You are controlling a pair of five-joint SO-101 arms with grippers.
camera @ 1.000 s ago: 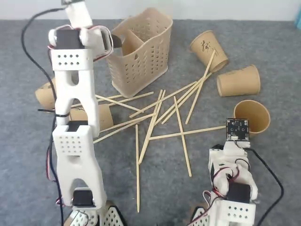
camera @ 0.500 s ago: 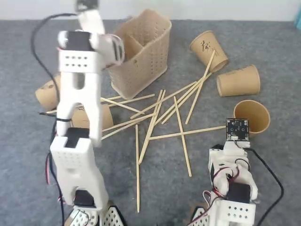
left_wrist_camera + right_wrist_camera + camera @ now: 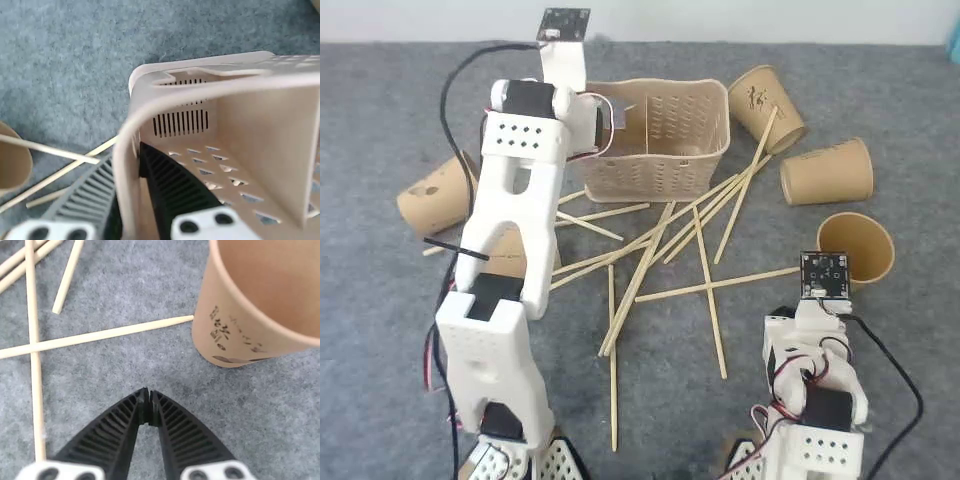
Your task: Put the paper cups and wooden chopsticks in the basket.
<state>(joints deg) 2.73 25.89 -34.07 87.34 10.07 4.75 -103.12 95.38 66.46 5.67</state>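
The tan perforated basket stands at the back of the grey mat, its divider visible inside. My left gripper is shut on the basket at its end wall, one finger inside and one outside. Wooden chopsticks lie scattered in a crossed pile in front of the basket. Paper cups lie at the back right, at the right and at the left. An upright cup stands just ahead of my right gripper, which is shut on nothing above the mat beside that cup and a chopstick.
Another cup lies partly hidden behind the left arm. The right arm's base sits at the front right. Bare mat lies in front of the chopstick pile and at the far left.
The left arm swung to the right with the basket's wall in its gripper, turning the basket so its long side faces front. The right arm stayed still.
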